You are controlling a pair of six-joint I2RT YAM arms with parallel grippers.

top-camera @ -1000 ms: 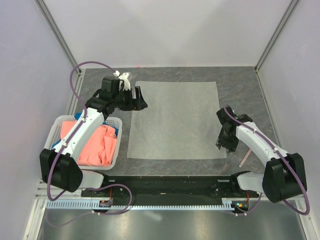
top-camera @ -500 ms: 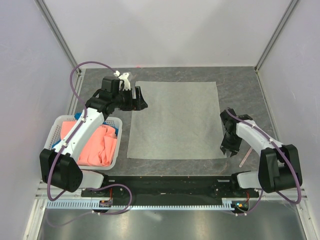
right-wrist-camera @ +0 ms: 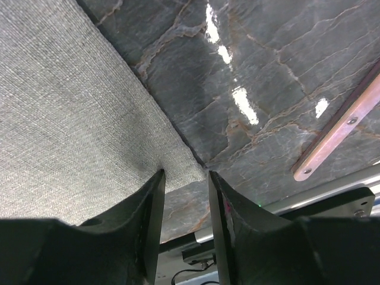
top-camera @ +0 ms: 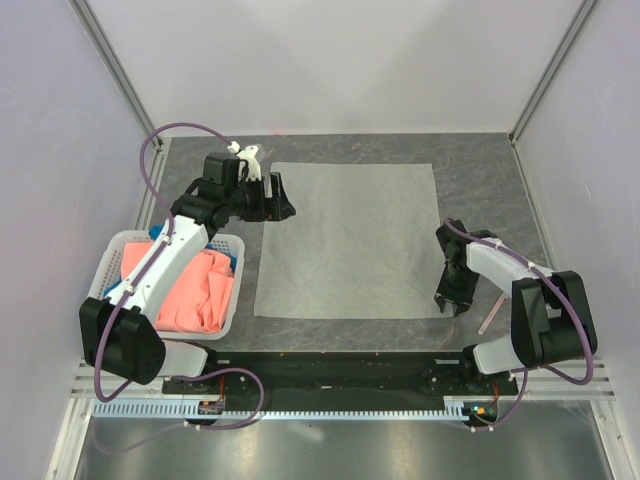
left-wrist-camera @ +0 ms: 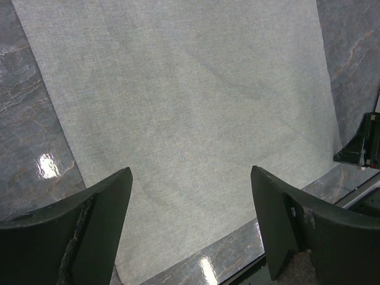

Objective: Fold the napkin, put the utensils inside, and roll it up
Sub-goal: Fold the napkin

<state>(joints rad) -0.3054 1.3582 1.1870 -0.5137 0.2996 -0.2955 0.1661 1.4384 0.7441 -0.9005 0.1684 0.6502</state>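
Over the last second the right gripper [top-camera: 448, 303] had dropped toward the near edge of the table [top-camera: 490, 170], while the left arm had kept its place. Its jaws stood narrow but apart, straddling the near right corner of the napkin [top-camera: 345, 240], which lay flat and unfolded in the middle of the table. The pinkish-brown utensil [top-camera: 490, 317] lay on bare table just right of that corner, apart from the cloth. The left gripper [top-camera: 283, 196] hung wide open and empty over the napkin's far left edge. A white basket [top-camera: 115, 245] at the left held a coral-orange cloth [top-camera: 190, 285].
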